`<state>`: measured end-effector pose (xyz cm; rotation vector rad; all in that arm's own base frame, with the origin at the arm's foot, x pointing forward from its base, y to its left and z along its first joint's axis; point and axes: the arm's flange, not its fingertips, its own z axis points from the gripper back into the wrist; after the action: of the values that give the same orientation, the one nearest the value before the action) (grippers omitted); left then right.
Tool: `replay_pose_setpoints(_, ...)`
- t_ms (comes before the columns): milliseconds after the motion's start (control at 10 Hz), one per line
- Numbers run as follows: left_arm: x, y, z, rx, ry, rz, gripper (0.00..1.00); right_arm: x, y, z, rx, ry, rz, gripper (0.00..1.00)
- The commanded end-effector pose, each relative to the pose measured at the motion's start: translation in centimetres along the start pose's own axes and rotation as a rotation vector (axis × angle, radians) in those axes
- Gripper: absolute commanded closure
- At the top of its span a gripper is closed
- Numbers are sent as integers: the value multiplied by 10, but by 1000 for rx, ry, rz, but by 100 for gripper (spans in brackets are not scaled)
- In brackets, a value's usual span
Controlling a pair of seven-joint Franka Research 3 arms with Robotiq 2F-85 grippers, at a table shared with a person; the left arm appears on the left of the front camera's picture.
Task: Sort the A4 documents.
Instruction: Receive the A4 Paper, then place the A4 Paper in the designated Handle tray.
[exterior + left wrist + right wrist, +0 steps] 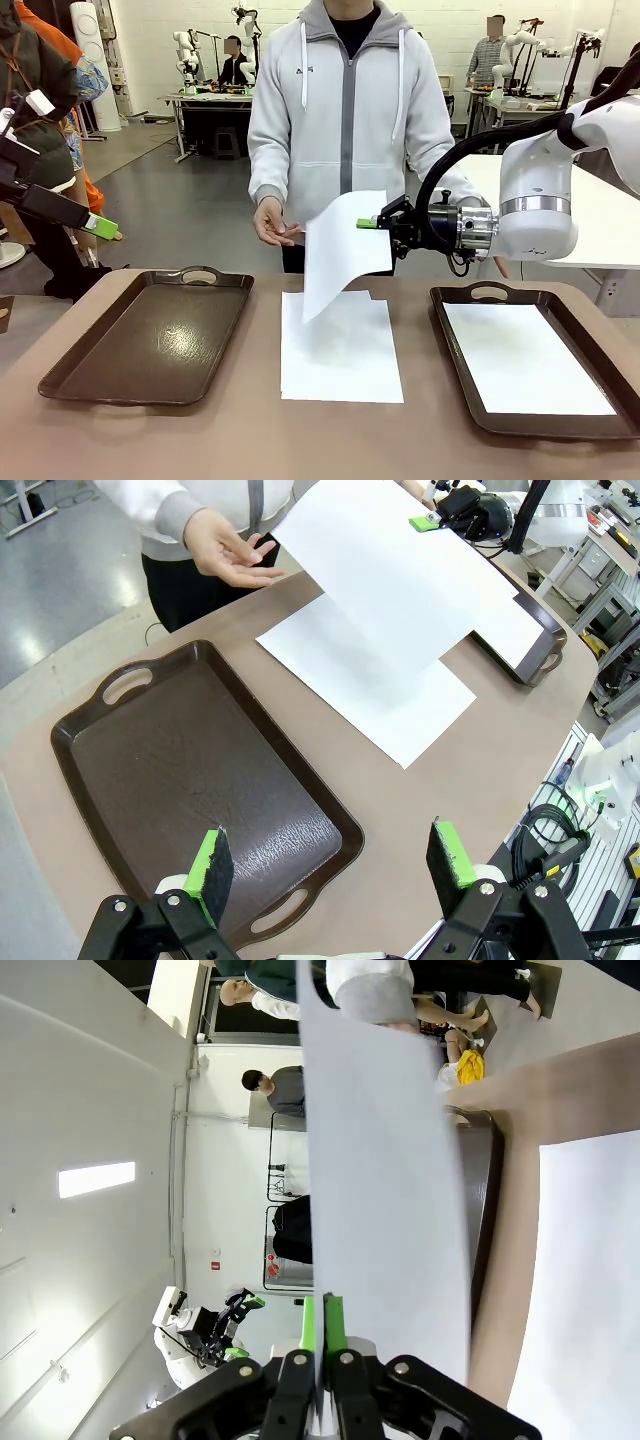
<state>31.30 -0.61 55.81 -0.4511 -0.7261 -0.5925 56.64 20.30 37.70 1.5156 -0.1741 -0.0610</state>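
Observation:
My right gripper (pixel 372 223) is shut on the edge of one white A4 sheet (pixel 345 250), which hangs tilted in the air above the table's middle. The same sheet (pixel 385 1160) rises from my shut right gripper (pixel 320 1335) in the right wrist view, and it shows as a lifted sheet (pixel 390 575) from the left wrist. Below it a stack of A4 documents (pixel 340 348) lies flat on the table. Another sheet (pixel 520 358) rests in the right brown tray (pixel 452 300). My left gripper (pixel 335 862) is open over the near end of the left tray (pixel 190 770).
The left brown tray (pixel 150 335) holds nothing. A person in a grey hoodie stands at the far side with a hand (pixel 272 222) held out, palm up, beside the lifted sheet. Part of my left arm (pixel 50 205) shows at the picture's left edge.

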Motion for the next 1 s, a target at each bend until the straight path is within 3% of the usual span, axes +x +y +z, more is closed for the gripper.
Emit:
replay_pose_setpoints(0,0,1,0,-12,-5,-5,0,1,0,-1,1,-17,1,100)
replay_pose_setpoints(900,0,1,0,-12,-5,-5,0,0,0,0,0,0,0,99)
